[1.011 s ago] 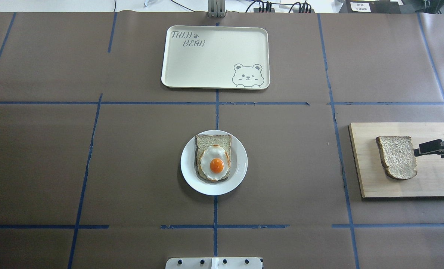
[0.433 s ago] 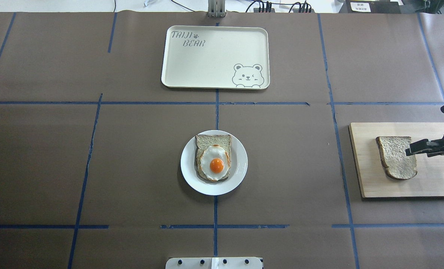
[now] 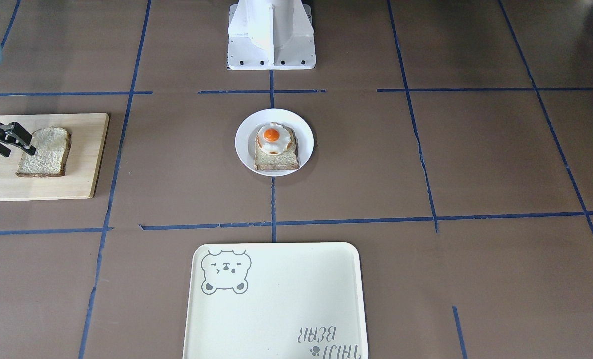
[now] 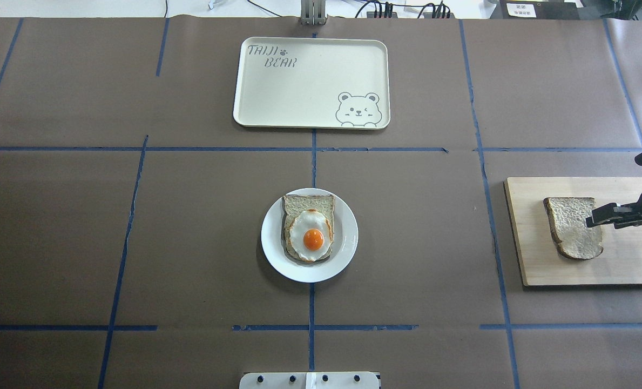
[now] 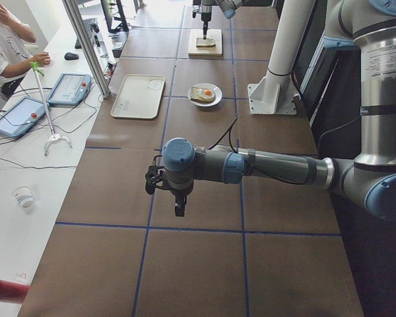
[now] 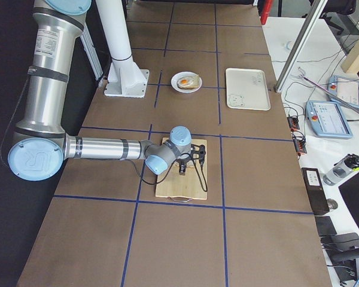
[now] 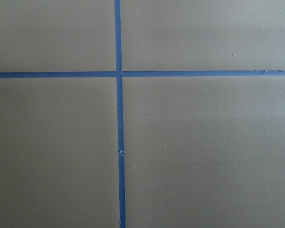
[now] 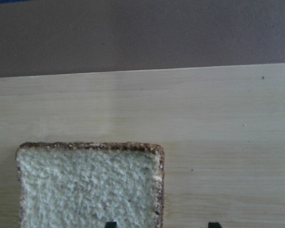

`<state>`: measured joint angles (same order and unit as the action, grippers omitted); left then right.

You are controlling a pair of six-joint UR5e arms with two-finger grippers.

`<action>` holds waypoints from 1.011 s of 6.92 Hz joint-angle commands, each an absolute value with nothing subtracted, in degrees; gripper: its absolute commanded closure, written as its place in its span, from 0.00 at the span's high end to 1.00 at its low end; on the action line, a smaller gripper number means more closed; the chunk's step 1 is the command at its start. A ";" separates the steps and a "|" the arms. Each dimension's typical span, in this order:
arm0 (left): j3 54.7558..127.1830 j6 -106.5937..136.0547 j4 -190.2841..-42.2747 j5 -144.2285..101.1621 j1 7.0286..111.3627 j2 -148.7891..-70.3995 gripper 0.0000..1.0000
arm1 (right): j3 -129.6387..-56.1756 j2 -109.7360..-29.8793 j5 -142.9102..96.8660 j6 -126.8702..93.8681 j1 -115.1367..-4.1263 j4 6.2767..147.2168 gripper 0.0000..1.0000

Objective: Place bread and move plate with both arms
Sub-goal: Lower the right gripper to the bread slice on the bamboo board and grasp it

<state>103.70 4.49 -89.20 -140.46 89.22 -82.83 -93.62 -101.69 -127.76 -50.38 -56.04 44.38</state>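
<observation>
1. Plainly, the bread (image 4: 573,227) lies flat on the wooden board (image 4: 623,265) at the robot's right. It is well apart from the plate (image 4: 271,237), which carries the egg-topped slice (image 4: 310,232).
2. The right gripper (image 4: 592,218) hangs at the slice's right-hand crust with its jaws apart. In the wrist view one finger sits over the crumb and the other over bare board, so they straddle that edge.
3. The left gripper (image 5: 160,181) shows only in the side view, over bare table. Whether it is open or closed cannot be told.
4. The main risk is a poor bite. The slice lies flush on the board, so a finger coming down on the crumb may dent it or push the slice along instead of getting under the crust.
5. A pinch at one edge alone may let the soft slice droop, tear or slip out on the way to the plate.
6. The slice's long axis runs near-to-far across the table, tilted slightly. Its square end points away from the robot and its rounded top points toward the robot.
</observation>
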 commanded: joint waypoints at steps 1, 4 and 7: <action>103.71 4.83 -89.30 -140.27 89.21 -82.79 1.00 | -93.52 -101.69 -127.79 -50.36 -55.63 44.30 0.59; 103.71 4.75 -89.30 -140.27 89.30 -82.79 1.00 | -93.60 -101.69 -127.79 -50.89 -55.63 44.30 0.00; 103.62 4.57 -89.30 -140.36 89.30 -82.71 1.00 | -93.96 -100.55 -130.24 -52.03 -55.63 44.30 0.00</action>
